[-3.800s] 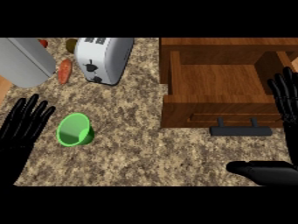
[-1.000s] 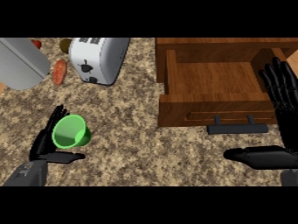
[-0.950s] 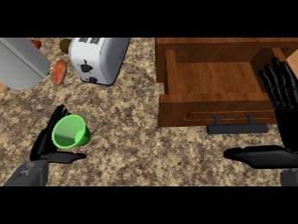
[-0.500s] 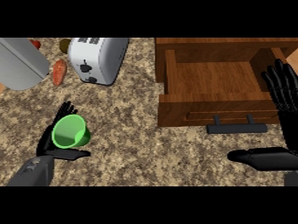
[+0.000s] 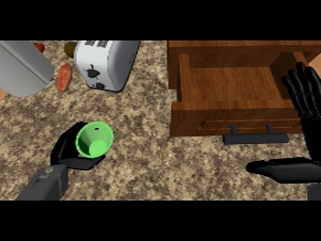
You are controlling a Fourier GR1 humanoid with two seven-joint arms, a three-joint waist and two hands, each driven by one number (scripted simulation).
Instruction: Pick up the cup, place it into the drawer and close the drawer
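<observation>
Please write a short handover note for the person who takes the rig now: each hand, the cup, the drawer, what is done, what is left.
Left hand: curled round the green cup, low left over the counter; whether the cup is off the counter cannot be told.
Right hand: open, fingers up, resting at the right edge by the drawer.
Drawer: pulled open, nothing visible inside, handle toward the robot.
Done: cup grasped.
Left: carry the cup right, set it in the drawer, push the drawer shut.

A single head view looks steeply down, close over the counter (image 5: 156, 141) and open drawer (image 5: 232, 84)
</observation>
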